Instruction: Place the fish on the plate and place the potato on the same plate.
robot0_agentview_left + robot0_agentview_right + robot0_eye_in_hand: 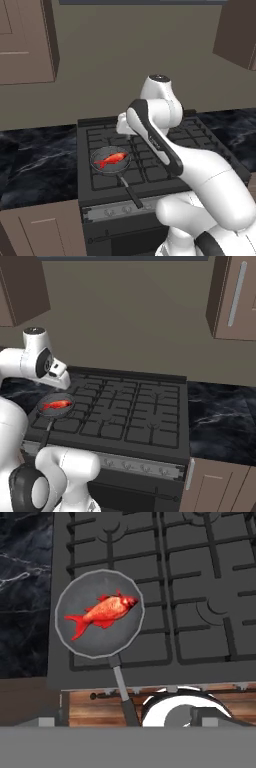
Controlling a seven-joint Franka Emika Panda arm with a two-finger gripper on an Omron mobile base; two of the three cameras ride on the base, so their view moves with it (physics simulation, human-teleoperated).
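Fish [102,612], bright red-orange, lies flat in a dark frying pan [67,639] directly beneath the claw [62,382]. It is well clear of the claw, with open air between the two. The claw hangs above the pan on a white hand that points down. Its jaws stand wide apart and nothing is held between them.

Seen from the hand, the fish sits a little up and left of the line the claw looks along. Its head is turned toward the middle of the stove [200,572] and its forked tail toward the pan's near-left rim. It takes up the middle of the pan and does not touch the rim.

The pan rests on the front corner burner of the black stove, under the claw. The pan handle [120,687] runs back toward the robot, over the stove's front edge. Beyond the pan, on the side away from the stove's middle, the dark marbled counter [22,587] begins. The other burners spread out past the claw on the opposite side, and their grates are bare.
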